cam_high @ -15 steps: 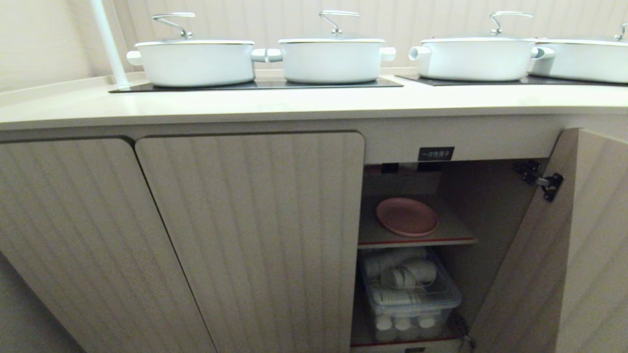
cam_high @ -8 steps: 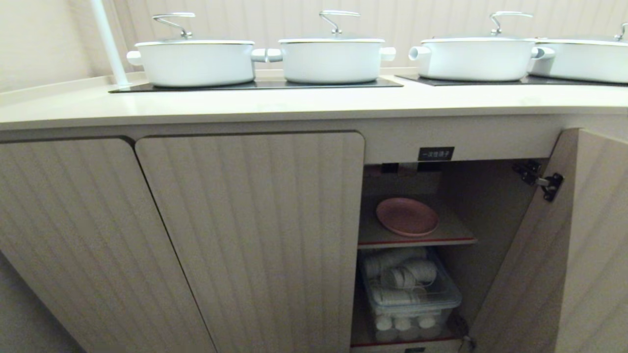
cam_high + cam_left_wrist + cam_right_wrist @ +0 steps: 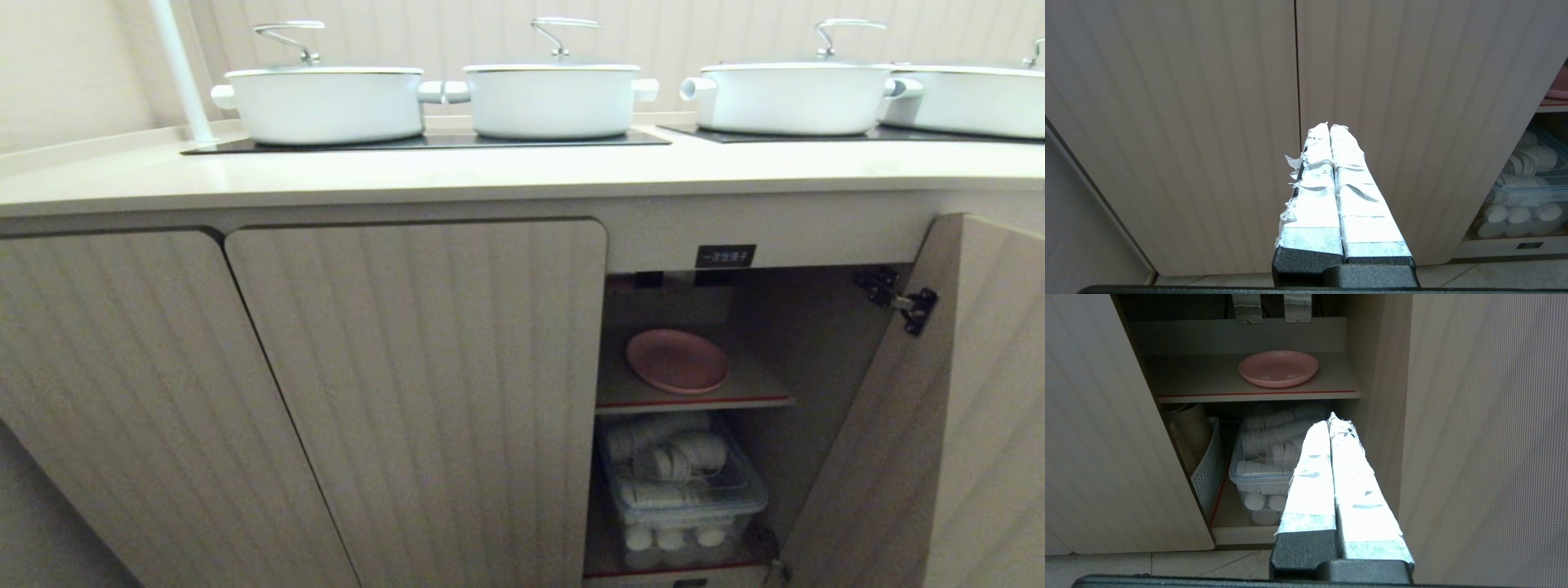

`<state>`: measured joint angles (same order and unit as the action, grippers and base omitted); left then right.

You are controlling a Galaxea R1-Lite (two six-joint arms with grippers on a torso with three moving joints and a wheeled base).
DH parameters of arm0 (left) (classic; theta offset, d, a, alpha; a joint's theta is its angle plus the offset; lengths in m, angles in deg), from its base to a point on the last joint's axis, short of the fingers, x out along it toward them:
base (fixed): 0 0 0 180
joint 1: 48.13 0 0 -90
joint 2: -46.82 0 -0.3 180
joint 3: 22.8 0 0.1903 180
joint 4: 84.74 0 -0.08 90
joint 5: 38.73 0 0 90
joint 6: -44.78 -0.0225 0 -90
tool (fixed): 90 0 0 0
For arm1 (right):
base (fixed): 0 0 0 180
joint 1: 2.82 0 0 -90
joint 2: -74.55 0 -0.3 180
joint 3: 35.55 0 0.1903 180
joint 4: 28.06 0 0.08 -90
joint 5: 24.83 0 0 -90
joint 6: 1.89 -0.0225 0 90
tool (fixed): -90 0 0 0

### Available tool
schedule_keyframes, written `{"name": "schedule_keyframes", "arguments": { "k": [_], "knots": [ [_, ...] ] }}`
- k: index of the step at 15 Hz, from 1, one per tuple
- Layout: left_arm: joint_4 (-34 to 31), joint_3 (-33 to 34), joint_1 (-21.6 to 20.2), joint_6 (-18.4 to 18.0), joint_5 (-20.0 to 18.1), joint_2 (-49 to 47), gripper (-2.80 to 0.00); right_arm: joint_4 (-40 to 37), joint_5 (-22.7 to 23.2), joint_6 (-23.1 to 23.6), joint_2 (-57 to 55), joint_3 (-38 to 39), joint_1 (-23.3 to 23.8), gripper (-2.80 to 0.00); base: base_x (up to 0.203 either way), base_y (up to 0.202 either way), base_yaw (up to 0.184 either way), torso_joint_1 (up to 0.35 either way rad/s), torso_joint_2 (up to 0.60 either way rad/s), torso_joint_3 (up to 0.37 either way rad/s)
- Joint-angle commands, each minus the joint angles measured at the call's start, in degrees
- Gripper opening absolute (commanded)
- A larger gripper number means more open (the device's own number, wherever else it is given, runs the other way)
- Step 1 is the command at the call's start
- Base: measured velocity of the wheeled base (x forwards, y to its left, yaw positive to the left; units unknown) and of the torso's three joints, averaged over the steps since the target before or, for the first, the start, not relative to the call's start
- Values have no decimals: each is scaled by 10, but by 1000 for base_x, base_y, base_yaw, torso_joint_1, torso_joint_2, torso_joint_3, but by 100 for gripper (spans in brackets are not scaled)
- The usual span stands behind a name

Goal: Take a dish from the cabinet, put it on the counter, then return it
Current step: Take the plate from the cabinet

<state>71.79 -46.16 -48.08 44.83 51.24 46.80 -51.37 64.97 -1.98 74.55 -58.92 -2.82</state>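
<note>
The round matte pink dish (image 3: pixel 1278 368) rests on the inner shelf (image 3: pixel 1208 381) of the open beige fluted cabinet (image 3: pixel 739 237), accessible for retrieval. Right gripper (image 3: pixel 1331 418) and left gripper (image 3: pixel 1328 127) are both clenched empty, parked outside, well clear of the dish.

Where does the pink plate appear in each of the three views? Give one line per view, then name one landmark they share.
Head view: plate on the inner shelf of the open cabinet, right of centre.
Left wrist view: only a pink sliver at the right edge, above the shelf.
Right wrist view: plate in full on the shelf, upper middle.
Shared landmark: clear tub of white cups below the shelf.
</note>
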Motion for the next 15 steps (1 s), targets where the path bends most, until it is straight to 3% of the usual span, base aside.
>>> {"name": "schedule_keyframes", "arguments": {
  "k": [1, 15],
  "knots": [
    [0, 0, 0, 0, 0, 0, -280, 0, 0, 0, 0, 0, 0, -280, 0, 0, 0, 0, 0, 0],
    [0, 0, 0, 0, 0, 0, -280, 0, 0, 0, 0, 0, 0, -280, 0, 0, 0, 0, 0, 0]
  ]
}}
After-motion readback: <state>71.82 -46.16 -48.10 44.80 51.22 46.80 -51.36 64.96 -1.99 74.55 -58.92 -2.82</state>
